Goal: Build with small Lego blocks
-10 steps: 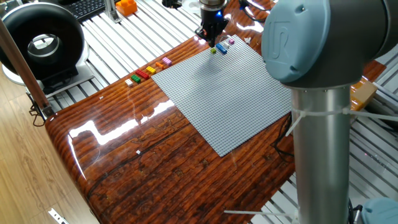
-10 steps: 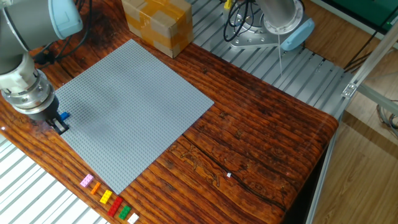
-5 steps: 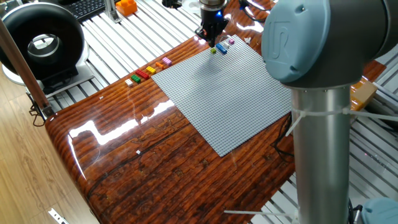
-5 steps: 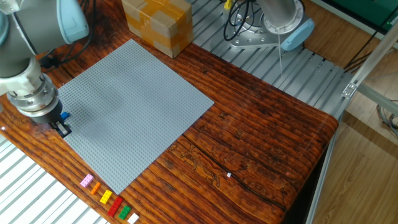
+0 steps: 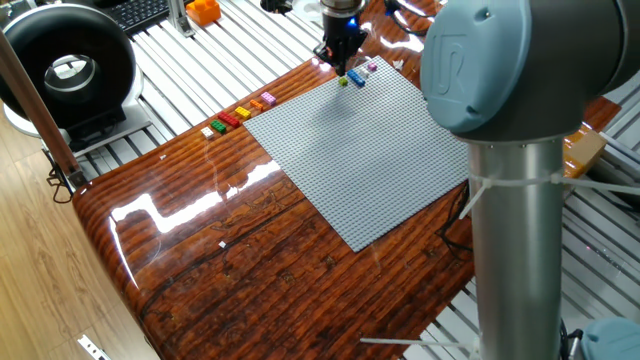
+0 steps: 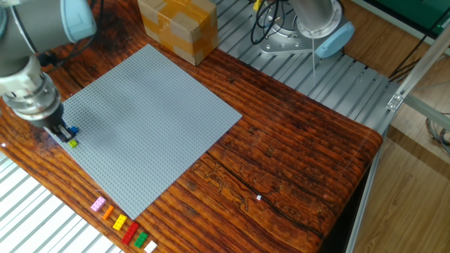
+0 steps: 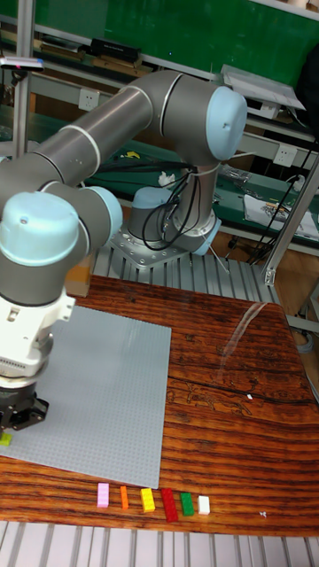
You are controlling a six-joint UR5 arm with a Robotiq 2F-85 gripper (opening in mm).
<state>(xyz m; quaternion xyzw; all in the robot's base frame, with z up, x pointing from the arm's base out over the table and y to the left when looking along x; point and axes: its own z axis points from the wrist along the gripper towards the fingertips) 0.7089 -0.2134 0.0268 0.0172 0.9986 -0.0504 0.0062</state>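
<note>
My gripper [image 6: 62, 131] hangs at the left corner of the grey baseplate [image 6: 155, 119], fingers slightly apart and holding nothing. A small green brick [image 6: 72, 143] lies on the plate just in front of the fingertips, apart from them, with a blue brick [image 6: 73, 130] beside it. From the opposite side, the gripper [image 5: 341, 66] stands over the green brick [image 5: 343, 81], the blue brick [image 5: 357, 76] and a pink brick [image 5: 372, 68]. A row of several loose small Lego blocks [image 6: 123, 225] lies on the wood beyond the plate's corner. The tall view has the gripper [image 7: 23, 418] beside the green brick [image 7: 4, 438].
A cardboard box [image 6: 177, 24] stands past the plate's far corner. The arm's grey column [image 5: 520, 180] blocks the right of one fixed view. A black round device [image 5: 65, 65] and an orange object [image 5: 203, 10] sit on the slatted surface. The loose row [image 7: 151, 500] lies near the table edge.
The gripper has shifted only slightly, uncovering a green brick that now sits on the baseplate next to the blue one.
</note>
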